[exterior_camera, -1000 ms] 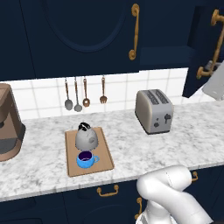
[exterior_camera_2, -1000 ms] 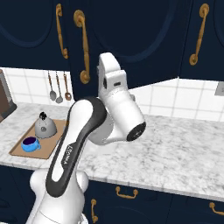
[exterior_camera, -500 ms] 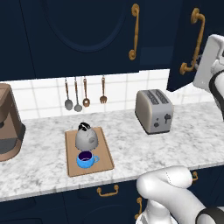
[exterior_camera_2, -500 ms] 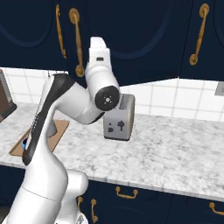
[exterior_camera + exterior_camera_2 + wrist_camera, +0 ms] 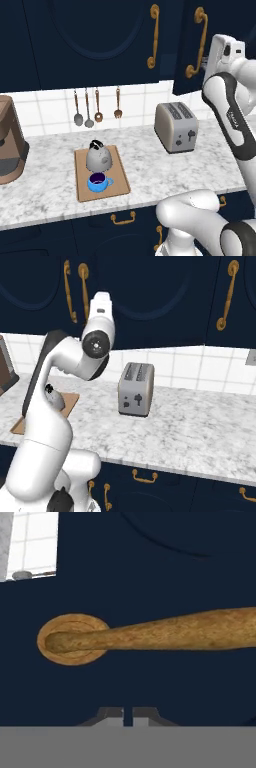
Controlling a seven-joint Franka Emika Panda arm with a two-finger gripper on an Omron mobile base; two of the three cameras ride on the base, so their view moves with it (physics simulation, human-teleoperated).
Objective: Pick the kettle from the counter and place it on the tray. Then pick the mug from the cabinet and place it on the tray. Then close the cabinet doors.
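The grey kettle point(image 5: 98, 156) stands on the far half of the wooden tray point(image 5: 119, 181) on the marbled counter point(image 5: 150, 172). The blue mug point(image 5: 98, 183) sits just in front of it on the same tray. Up at the right, my gripper point(image 5: 207, 60) is pressed close to the right cabinet door point(image 5: 186, 60), beside its gold handle point(image 5: 196, 42). That door still stands slightly proud of the left door point(image 5: 95, 40). In the hand view the handle point(image 5: 150, 634) runs across just beyond my shut fingertips point(image 5: 114, 716), which hold nothing. My arm hides part of the kettle point(image 5: 52, 398).
A silver toaster point(image 5: 176, 127) stands on the counter right of the tray. Utensils point(image 5: 88, 107) hang on the tiled wall behind. A brown coffee machine point(image 5: 10, 142) sits at the far left. Navy drawers with gold handles point(image 5: 123, 218) run below.
The right cabinet door has swung leftward from wide open to nearly shut. My hand has followed it left, staying against it. Kettle and mug have not moved.
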